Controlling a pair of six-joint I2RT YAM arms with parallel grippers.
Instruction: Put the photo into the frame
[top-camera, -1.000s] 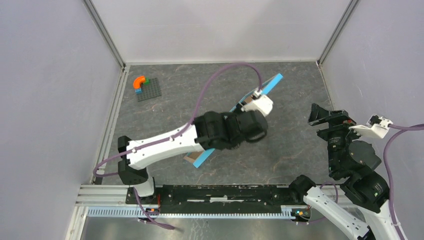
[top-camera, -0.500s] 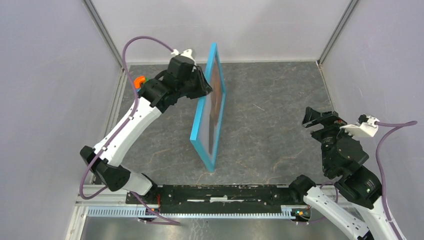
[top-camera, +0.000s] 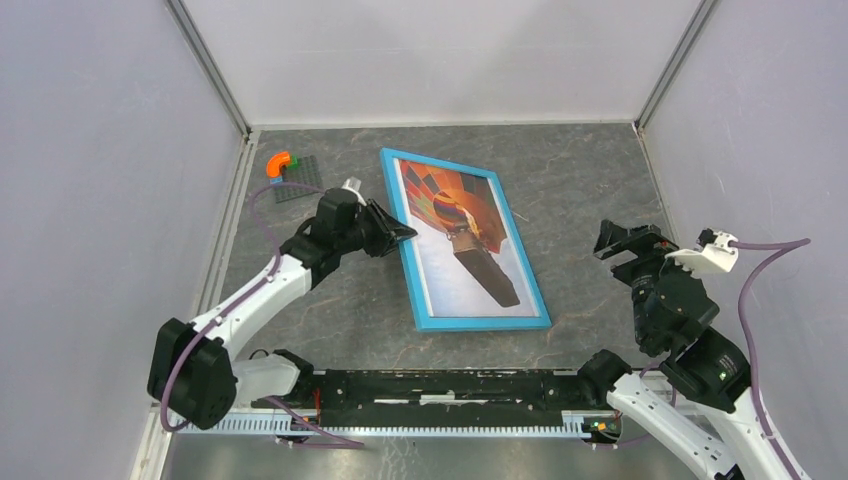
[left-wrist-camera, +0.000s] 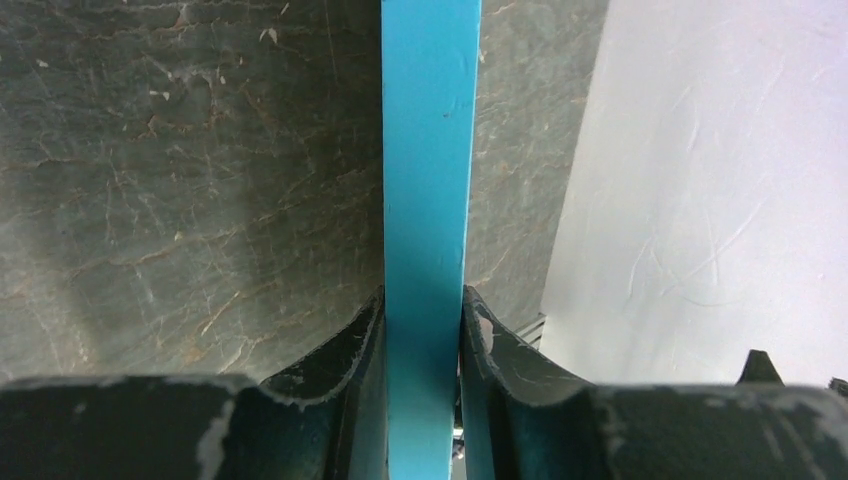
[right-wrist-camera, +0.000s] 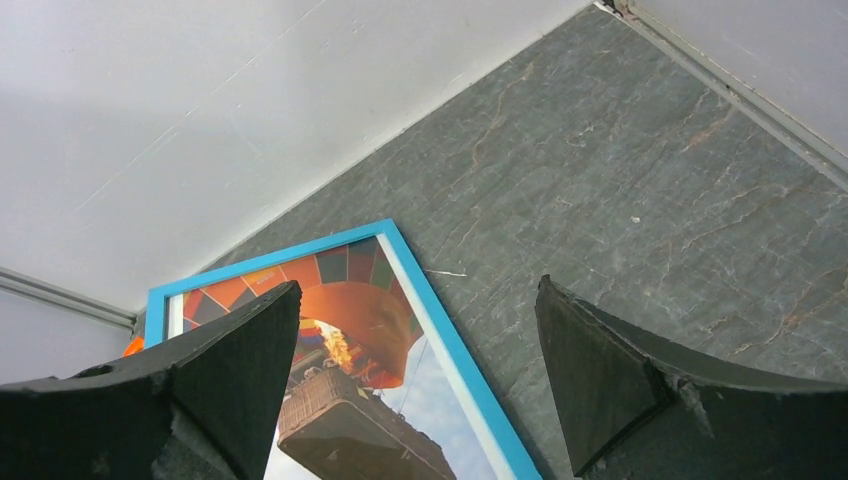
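The photo (top-camera: 470, 240) lies inside the tilted frame (top-camera: 485, 322), so only lowering the raised edge to the table and letting go looks left: the left gripper (top-camera: 405, 233) pinches the frame's edge and the right gripper (top-camera: 625, 243) is wide open, empty.

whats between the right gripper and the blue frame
Only bare grey tabletop. The top view shows nothing lying between the right gripper and the frame, and the right wrist view agrees.
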